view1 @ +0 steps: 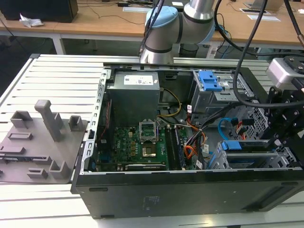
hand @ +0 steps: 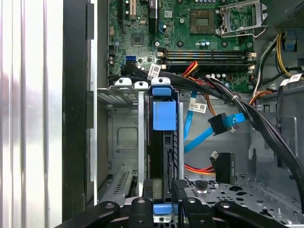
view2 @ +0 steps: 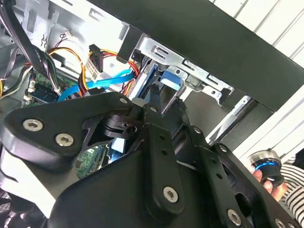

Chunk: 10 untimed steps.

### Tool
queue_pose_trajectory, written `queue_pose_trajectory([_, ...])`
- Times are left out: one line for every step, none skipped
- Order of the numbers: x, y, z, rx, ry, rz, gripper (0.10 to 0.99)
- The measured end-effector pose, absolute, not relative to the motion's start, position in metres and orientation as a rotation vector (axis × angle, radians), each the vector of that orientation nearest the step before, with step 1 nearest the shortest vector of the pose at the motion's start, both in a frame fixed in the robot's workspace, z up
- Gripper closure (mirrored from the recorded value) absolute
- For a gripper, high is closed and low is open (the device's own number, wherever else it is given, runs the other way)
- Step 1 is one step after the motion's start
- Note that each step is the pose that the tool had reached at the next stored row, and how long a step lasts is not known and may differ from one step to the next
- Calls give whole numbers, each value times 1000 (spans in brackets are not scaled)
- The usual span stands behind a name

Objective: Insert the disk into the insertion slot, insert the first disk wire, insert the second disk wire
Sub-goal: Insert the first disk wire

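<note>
On the exterior view's left a grey fixture (view1: 28, 156) lies on the slatted table (view1: 61, 76). Next comes the open case (view1: 190, 190), with the motherboard (view1: 133, 142) in its middle. Further right, the thin light blue wire (view1: 225, 124) (hand: 197, 140) loops up from among the black cables (hand: 266, 137). Its black plug (hand: 219, 124) rests by those cables, apart from the disk. Right of the wire the disk (view1: 237, 146) (hand: 164, 116) (view2: 170, 78) stands on edge in its blue carrier. It sits inside the slot (view1: 214, 159) (hand: 121, 142), between the cage's grey walls, with its outer end at the cage mouth. At the far right the gripper (hand: 162, 190) (view2: 166, 99) is closed to a narrow gap on that outer end. Its fingers (hand: 147, 187) press the carrier on both sides
</note>
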State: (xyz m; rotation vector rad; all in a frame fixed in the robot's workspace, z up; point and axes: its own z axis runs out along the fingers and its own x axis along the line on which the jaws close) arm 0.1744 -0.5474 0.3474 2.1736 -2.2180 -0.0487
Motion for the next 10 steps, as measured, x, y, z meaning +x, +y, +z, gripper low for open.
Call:
queue_pose_trajectory([174, -547, 352, 2174, -2218, -49, 784])
queue_pose_trajectory([174, -547, 355, 2174, -2218, -49, 784])
queue_pose_trajectory([174, -547, 355, 2174, -2218, -49, 784])
queue_pose_trajectory([174, -547, 355, 2174, -2218, -49, 784])
queue_pose_trajectory([174, -547, 355, 2174, -2218, -49, 784])
queue_pose_trajectory([174, -546, 355, 2174, -2218, -48, 784])
queue_pose_trajectory([174, -544, 355, 2174, -2218, -49, 784])
queue_pose_trajectory([174, -541, 355, 2174, -2218, -48, 784])
queue_pose_trajectory([174, -533, 355, 2173, -2218, -48, 784])
queue_pose_trajectory([174, -530, 355, 2173, -2217, -48, 784])
